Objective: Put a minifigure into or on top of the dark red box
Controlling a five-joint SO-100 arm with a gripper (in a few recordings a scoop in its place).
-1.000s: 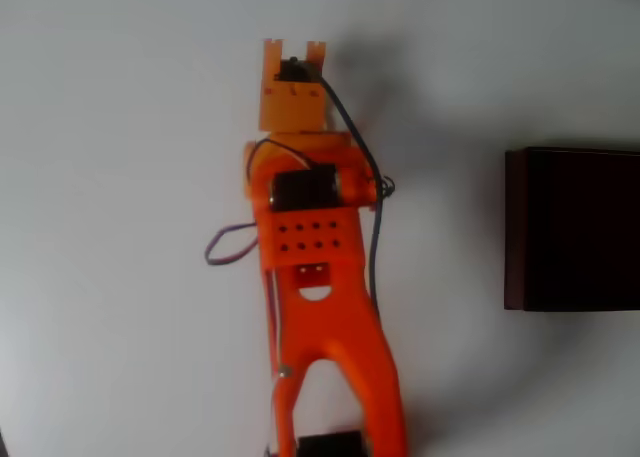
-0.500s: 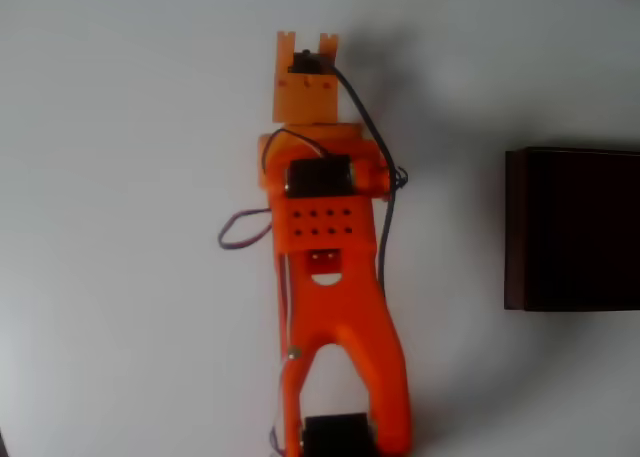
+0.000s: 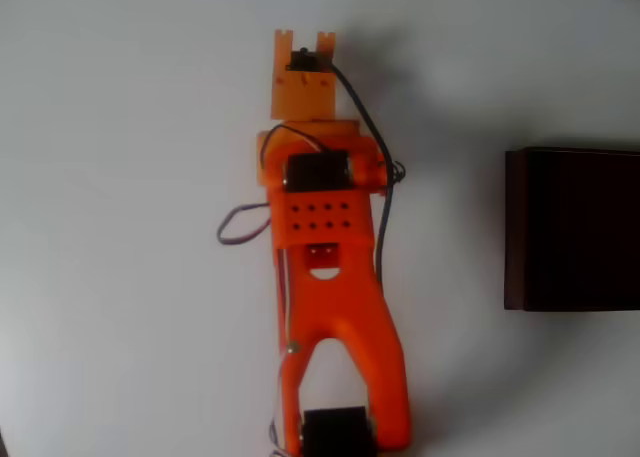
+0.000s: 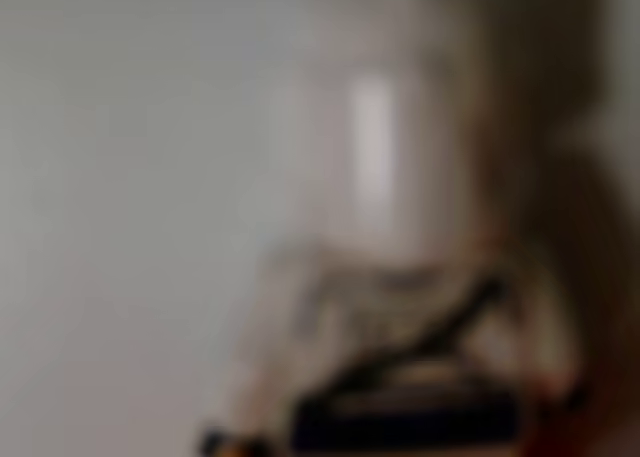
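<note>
Maroon thin-walled rectangular dark red box [image 3: 572, 229] right of orange arm [image 3: 325, 277]

nothing readable anywhere, honestly. no lettering, numbers, logos or stickers on the orange arm [image 3: 320, 277] or on the dark red box [image 3: 572, 229] in the overhead view. plain white table [image 3: 120, 177] too, not a single mark. wrist view far too blurred to make out any writing.
</note>
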